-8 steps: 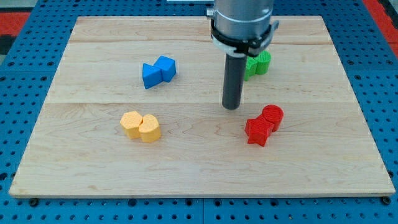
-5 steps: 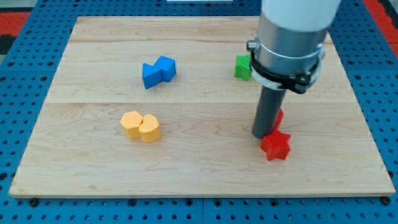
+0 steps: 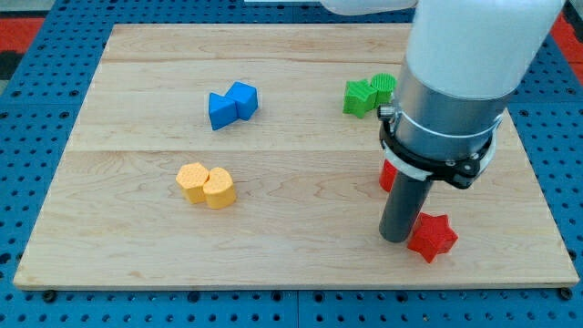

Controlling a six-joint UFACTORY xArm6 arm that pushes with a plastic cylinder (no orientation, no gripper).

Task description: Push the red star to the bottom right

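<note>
Tip (image 3: 394,239) touching red star (image 3: 432,237), wooden board (image 3: 137,246)

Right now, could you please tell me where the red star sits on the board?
The red star lies near the board's bottom right in the camera view, touching the right side of my tip, below the other red block.

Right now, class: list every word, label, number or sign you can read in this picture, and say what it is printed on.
None: no readable text anywhere.
Wooden board: bare grain.
Red star, blue blocks, yellow blocks, green blocks: unmarked.
My tip, just left of the star: no label showing.
</note>
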